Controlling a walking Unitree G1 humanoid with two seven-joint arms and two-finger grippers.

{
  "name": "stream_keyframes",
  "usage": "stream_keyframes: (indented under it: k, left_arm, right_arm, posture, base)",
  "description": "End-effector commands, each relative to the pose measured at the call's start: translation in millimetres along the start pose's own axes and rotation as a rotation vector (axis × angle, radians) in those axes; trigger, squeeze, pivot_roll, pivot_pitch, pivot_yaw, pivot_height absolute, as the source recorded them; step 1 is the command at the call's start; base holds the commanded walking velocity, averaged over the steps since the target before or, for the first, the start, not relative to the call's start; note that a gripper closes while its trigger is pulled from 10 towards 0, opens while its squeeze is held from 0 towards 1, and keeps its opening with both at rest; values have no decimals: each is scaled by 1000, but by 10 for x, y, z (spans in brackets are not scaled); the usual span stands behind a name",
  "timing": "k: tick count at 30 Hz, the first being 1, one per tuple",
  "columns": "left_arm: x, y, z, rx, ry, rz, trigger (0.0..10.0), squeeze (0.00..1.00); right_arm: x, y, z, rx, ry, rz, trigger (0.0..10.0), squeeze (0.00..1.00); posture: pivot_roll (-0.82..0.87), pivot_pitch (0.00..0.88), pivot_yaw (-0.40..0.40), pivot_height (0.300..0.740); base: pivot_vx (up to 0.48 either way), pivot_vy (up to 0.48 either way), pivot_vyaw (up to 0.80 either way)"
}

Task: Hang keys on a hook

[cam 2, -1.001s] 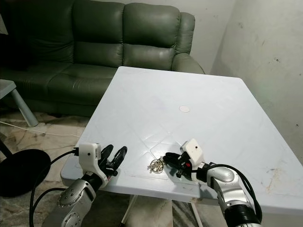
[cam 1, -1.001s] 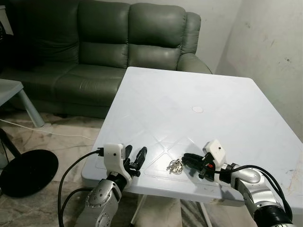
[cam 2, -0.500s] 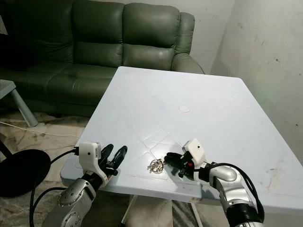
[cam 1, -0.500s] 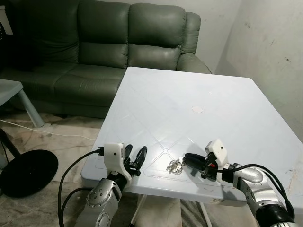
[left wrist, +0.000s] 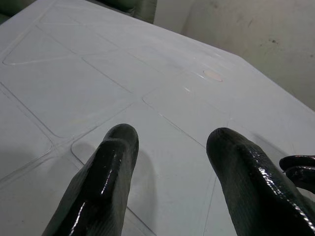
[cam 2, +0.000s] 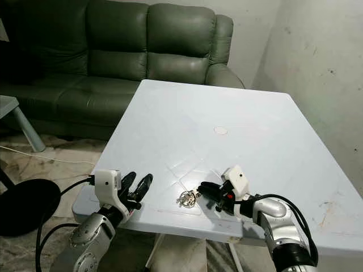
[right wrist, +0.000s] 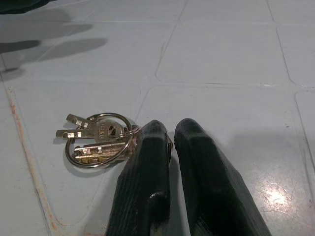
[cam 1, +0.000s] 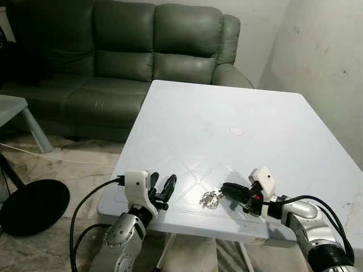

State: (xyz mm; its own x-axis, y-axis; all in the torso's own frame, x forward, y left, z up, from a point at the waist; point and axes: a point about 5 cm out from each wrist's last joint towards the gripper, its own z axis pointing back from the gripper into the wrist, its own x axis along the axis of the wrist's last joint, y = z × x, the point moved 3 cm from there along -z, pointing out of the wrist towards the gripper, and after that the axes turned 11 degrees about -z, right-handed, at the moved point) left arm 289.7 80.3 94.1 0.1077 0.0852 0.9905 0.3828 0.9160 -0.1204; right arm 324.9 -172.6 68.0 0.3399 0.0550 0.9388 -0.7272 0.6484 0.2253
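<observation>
The right gripper [right wrist: 170, 135] lies low on the white plastic table [cam 1: 227, 113], its two black fingers pressed nearly together, tips touching the edge of the small bunch of silver keys on a ring [right wrist: 98, 140] without visibly pinching it. The keys lie flat near the table's front edge. The left gripper [cam 1: 161, 190] rests at the front-left edge, fingers spread, well apart from the keys.

My worry: closing from here could nudge the flat ring toward the front edge, or catch one loose key so the bunch dangles and slips.

The right wrist view shows the fingertips meeting the ring; the head views show the dark green leather sofa [cam 1: 130, 51] beyond the table.
</observation>
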Motion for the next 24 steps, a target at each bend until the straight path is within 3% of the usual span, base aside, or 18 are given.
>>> stream_keyframes:
  k: [1, 11, 12, 13, 14, 24]
  left_arm:
    - [70, -65, -41, -11, -23, 14, 10000, 0]
    - [75, -73, -45, -13, -24, 16, 10000, 0]
    - [76, -75, -46, -13, -24, 16, 10000, 0]
    - [76, -75, -46, -13, -24, 16, 10000, 0]
    - [75, -76, -46, -13, -24, 18, 10000, 0]
    - [73, -80, -48, -13, -25, 21, 10000, 0]
  right_arm:
    - [28, -43, 16, -16, 15, 27, 10000, 0]
    - [15, -38, 24, -6, 20, 24, 10000, 0]
    - [20, -41, 26, -8, 14, 21, 4667, 0]
    - [20, -41, 26, -8, 14, 21, 4667, 0]
    - [25, -42, 27, -9, 6, 21, 0, 0]
    - [128, -58, 25, -15, -61, 15, 0, 0]
  posture:
    - [64, 0, -62, 740]
    - [63, 0, -63, 740]
    - [63, 0, -63, 740]
    - [63, 0, -63, 740]
    - [63, 0, -63, 740]
    - [64, 0, -65, 740]
  base:
    - [0, 0, 0]
    - [0, 0, 0]
    - [0, 0, 0]
    - [0, 0, 0]
    - [0, 0, 0]
    - [0, 0, 0]
